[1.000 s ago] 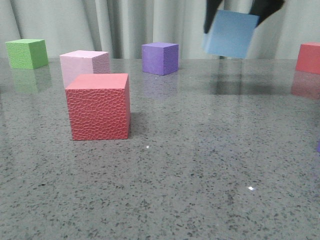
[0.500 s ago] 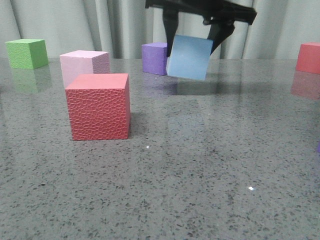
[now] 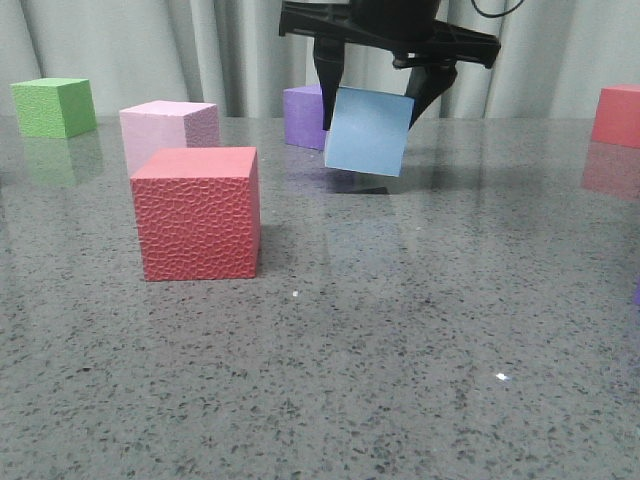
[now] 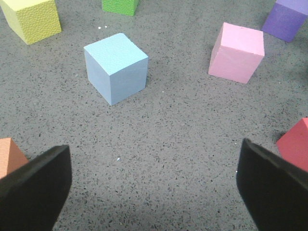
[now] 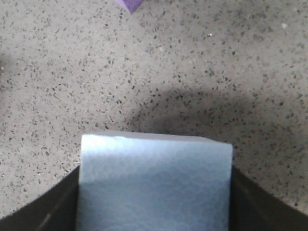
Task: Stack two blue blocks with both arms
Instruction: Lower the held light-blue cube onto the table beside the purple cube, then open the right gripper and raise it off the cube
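End effector (image 3: 375,110) hovers over speckled grey table (image 3: 400,330).

We have bare tabletop (image 3: 420,330) ahead; the red cube (image 3: 197,213) and pink cube (image 3: 168,130) crowd the left, purple cube (image 3: 303,115) behind.

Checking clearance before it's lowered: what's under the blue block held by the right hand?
Beneath the held blue block lies only bare speckled table and its shadow; it is tilted, off the surface. The other blue block sits elsewhere.
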You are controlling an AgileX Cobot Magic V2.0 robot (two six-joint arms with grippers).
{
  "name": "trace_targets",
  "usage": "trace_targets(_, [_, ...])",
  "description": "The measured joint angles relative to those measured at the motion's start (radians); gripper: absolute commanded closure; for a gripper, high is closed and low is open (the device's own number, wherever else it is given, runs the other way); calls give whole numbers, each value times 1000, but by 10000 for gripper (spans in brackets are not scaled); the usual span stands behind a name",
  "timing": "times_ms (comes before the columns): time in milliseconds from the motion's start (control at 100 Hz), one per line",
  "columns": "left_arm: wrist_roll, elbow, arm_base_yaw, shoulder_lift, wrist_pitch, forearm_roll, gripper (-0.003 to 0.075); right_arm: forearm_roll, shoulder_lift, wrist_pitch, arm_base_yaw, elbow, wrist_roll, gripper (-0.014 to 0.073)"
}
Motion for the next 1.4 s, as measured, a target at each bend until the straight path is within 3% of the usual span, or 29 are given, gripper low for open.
trace_targets(460, [0, 0, 0, 0, 0, 0, 57, 5, 32, 5, 0, -9, 4, 298])
trace_targets(700, [0, 0, 0, 0, 0, 0, 57, 6, 34, 5, 0, -9, 4, -22])
trace_targets(1160, [0, 0, 0, 0, 0, 0, 57, 9, 44, 27, 0, -18, 4, 3])
trace_targets(1400, [0, 0, 0, 0, 0, 0, 57, 9, 44, 102, 0, -137, 2, 3])
